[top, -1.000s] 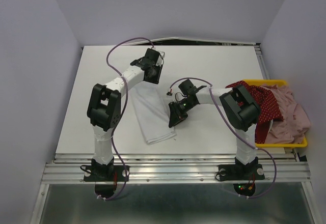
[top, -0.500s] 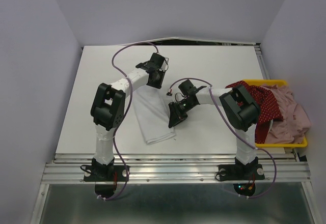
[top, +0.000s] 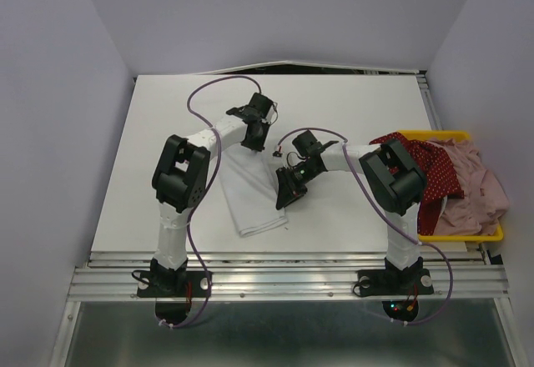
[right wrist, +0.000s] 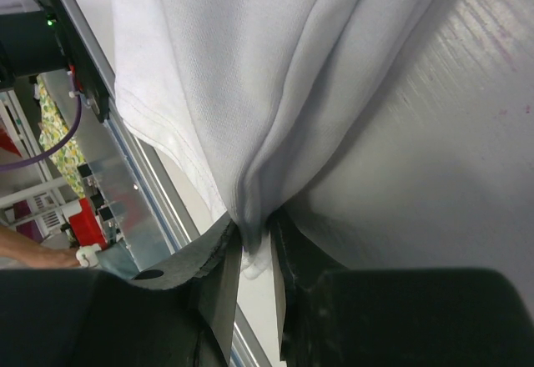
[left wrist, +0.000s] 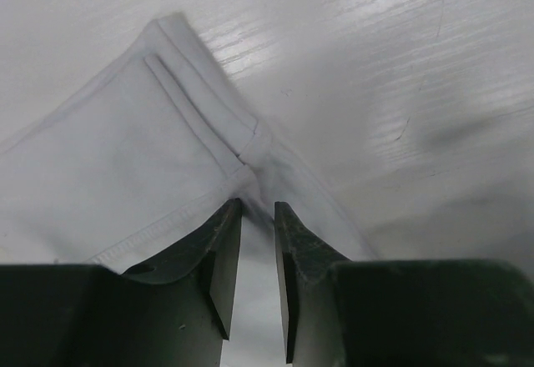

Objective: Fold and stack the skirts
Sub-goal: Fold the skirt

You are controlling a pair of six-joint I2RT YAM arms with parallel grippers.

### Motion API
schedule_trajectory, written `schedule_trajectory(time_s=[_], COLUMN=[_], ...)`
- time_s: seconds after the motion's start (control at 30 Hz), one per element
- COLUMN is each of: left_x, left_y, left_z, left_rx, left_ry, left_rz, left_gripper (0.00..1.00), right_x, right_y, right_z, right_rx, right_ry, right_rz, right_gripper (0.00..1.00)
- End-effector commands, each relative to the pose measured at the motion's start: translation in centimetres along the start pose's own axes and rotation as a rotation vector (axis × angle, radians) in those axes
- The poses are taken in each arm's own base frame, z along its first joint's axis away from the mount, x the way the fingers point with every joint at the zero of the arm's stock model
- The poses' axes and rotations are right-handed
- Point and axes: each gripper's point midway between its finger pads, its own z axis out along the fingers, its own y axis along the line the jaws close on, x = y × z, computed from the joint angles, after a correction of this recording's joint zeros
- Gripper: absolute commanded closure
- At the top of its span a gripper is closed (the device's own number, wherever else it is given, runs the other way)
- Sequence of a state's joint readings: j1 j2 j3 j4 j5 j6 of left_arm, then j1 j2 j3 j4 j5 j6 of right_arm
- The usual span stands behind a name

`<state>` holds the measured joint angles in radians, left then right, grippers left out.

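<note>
Left arm [top: 179,175] and right arm [top: 392,175] reach inward; left jaws narrowly parted, right jaws straddle white cloth [right wrist: 250,92]

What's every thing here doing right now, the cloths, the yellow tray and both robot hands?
white cloth: flat on the table, folded into a long strip.
red dotted skirt: crumpled, unfolded, draped over the tray's edge.
pink skirt: bunched up in the tray, unfolded.
yellow tray: holding both skirts.
left gripper: jaws a slit apart at the white cloth's corner; grip unclear.
right gripper: slightly open around a fold of the white cloth.
</note>
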<state>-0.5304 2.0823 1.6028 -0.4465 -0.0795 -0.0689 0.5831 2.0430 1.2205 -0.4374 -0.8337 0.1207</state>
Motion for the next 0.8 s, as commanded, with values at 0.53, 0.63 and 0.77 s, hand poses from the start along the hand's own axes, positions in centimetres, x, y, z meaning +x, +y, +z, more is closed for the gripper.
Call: schedule_trajectory(time_s=[0.53,0.63,0.77], left_x=[-2.4,-3.6,-4.9], left_y=[-1.4,-1.5,-1.6], left_z=[-2.6,-3.9,-4.6], left_rx=[0.082,0.09,0.096], left_ry=[-0.066,-0.105,-0.132], left_rz=[0.011,0.002,-0.001], left_gripper=[1.0,1.0,1.0], right_x=[1.5,1.5,1.9], right_y=[-2.5,-2.5,-2.0], right_z=[1.4,1.3,1.7], right_rx=[0.075,0.075,0.072], right_ry=[0.039,0.037,0.05], right_rz=[0.003,0.002,-0.011], right_gripper=[0.77,0.77,0.78])
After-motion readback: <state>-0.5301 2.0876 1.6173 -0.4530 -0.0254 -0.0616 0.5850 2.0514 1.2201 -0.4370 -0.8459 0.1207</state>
